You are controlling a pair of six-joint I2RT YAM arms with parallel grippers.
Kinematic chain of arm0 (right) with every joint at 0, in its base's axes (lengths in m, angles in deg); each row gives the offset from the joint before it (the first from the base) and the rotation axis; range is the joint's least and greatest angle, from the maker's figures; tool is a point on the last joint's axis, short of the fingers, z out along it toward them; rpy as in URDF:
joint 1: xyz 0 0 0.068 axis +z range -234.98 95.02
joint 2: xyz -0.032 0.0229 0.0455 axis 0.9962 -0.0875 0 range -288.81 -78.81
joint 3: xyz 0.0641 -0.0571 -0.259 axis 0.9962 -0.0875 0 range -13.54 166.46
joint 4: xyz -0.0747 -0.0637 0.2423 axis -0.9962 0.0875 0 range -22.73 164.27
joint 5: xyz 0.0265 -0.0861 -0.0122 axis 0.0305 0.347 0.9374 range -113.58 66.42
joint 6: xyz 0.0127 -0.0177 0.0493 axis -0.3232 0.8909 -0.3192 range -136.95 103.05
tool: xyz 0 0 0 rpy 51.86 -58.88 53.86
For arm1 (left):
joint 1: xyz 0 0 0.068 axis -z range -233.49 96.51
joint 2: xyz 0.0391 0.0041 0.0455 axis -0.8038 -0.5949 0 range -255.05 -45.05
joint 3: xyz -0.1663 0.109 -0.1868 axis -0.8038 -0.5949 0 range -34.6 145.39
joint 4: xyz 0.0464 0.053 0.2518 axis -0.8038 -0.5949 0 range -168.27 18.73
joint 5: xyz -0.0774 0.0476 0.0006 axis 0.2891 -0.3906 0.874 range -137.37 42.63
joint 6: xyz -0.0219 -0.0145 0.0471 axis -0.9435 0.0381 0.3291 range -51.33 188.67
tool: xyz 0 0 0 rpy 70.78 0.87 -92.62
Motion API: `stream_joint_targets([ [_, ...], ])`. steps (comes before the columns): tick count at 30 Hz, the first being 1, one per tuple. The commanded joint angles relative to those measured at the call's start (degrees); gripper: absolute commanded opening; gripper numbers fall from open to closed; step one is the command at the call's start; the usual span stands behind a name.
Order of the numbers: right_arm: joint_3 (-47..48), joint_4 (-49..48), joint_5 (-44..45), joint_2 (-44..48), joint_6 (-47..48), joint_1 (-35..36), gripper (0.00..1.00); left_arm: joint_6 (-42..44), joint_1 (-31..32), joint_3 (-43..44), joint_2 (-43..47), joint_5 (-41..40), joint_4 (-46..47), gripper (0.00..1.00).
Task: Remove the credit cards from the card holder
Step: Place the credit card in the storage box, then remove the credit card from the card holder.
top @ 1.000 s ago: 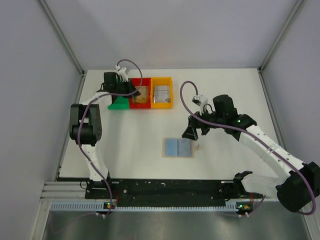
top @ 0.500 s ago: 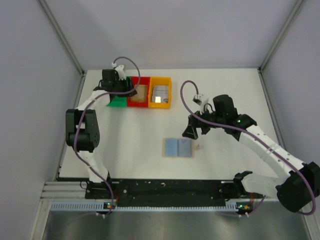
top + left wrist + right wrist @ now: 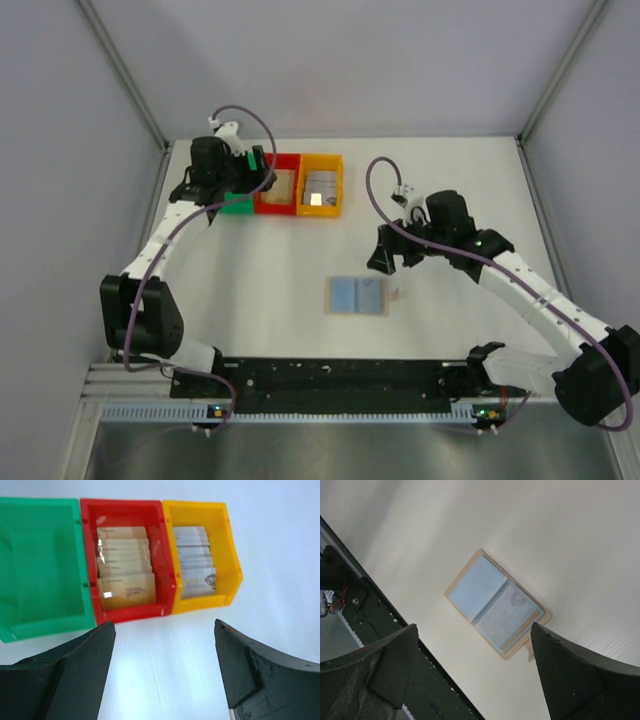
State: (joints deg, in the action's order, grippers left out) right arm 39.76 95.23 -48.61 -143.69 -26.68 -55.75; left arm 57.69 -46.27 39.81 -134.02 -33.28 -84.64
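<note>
Top external: over the white table [image 3: 450,180], both arms hold their jaws wide with nothing between them.
The left gripper [image 3: 165,630] hangs at the near side of a row of three touching bins, the green bin [image 3: 40,565], red bin [image 3: 120,504] and yellow bin [image 3: 227,555]. The right gripper [image 3: 475,630] hangs above the card holder [image 3: 497,605], which lies open mid-table, lining up, well apart from the bins. Tan credit cards [image 3: 125,570] fill the red bin and grey ones the yellow; one pale card sits in the holder.
</note>
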Motion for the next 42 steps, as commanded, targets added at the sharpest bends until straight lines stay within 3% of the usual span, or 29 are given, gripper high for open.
stream_joint_targets([
  [1, -0.47, 0.42, 4.9, -0.33, -4.41, 1.96, 0.92, -7.55, 2.35, -7.94, 8.97, 1.47, 1.06, 0.85],
  [10, -4.77, -1.68, 11.5, -4.99, -14.42, 5.22, 0.83, -19.32, 15.61, -28.34, 22.6, 8.93, 9.92, 0.83],
  [16, -8.91, -8.7, 10.36, -8.68, -18.99, 6.36, 0.72, -27.68, 23.79, -38.89, 24.9, 9.38, 20.64, 0.79],
  [23, -11.55, -15.57, 13.78, -12.9, -24.1, 6.36, 0.58, -30.76, 29.68, -39.87, 15.86, 12.1, 26.63, 0.73],
  [30, -14.1, -18.38, 15.1, -15.36, -26.03, 6.36, 0.5, -31.03, 31.8, -38.38, 6.36, 14.13, 31.2, 0.69],
  [33, -15.06, -18.91, 15.28, -15.89, -26.38, 6.36, 0.49, -31.03, 31.98, -38.11, 3.37, 14.39, 32.35, 0.63],
  [42, -16.47, -20.76, 13.18, -17.38, -26.82, 6.36, 0.47, -32.08, 32.06, -40.31, -2.17, 15.35, 34.46, 0.58],
])
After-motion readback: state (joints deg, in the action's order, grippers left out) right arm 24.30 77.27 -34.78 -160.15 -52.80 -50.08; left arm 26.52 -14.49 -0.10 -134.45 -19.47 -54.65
